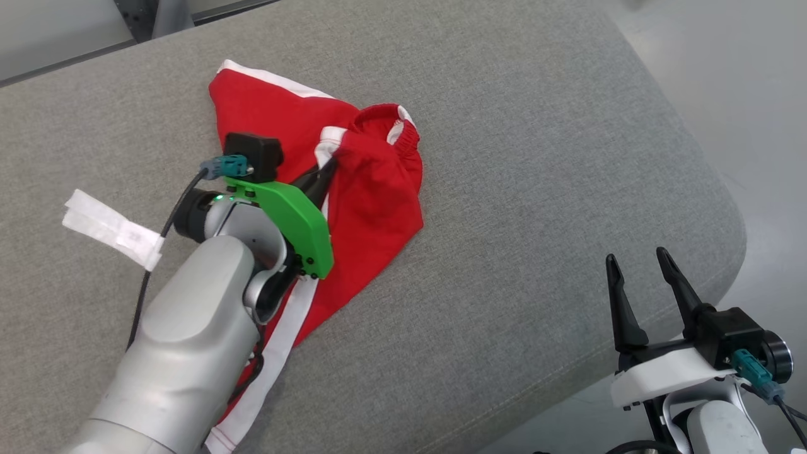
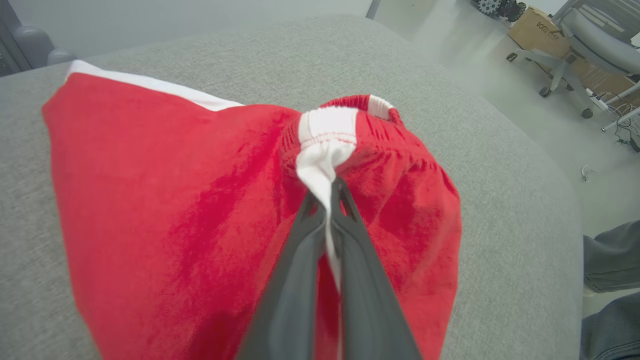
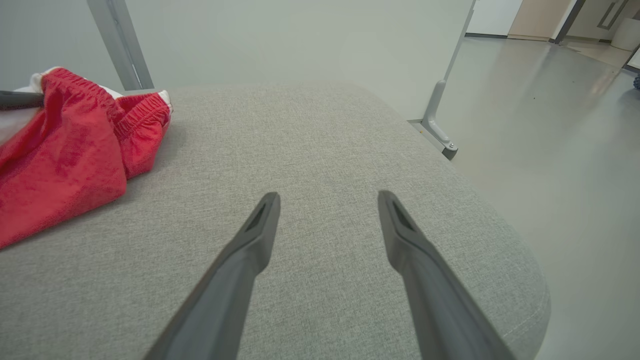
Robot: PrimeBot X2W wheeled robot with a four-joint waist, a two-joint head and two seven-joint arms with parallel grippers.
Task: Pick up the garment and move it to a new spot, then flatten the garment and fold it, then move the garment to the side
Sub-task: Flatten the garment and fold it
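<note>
Red garment [image 1: 372, 202] on grey cushion [image 1: 504, 126] | left pincer [image 1: 332, 163] clamped on its bunched fabric | right pincer [image 1: 635, 254] agape, well apart.

Right of the garment [image 1: 378, 208] the grey cushion [image 1: 536, 157] lies bare out to its rounded edge, wide room for a reach. Over the garment's left half the left arm [image 1: 202, 328] bars the way. Left of the garment a white tape strip [image 1: 113, 230] is stuck to the left arm's cable.
</note>
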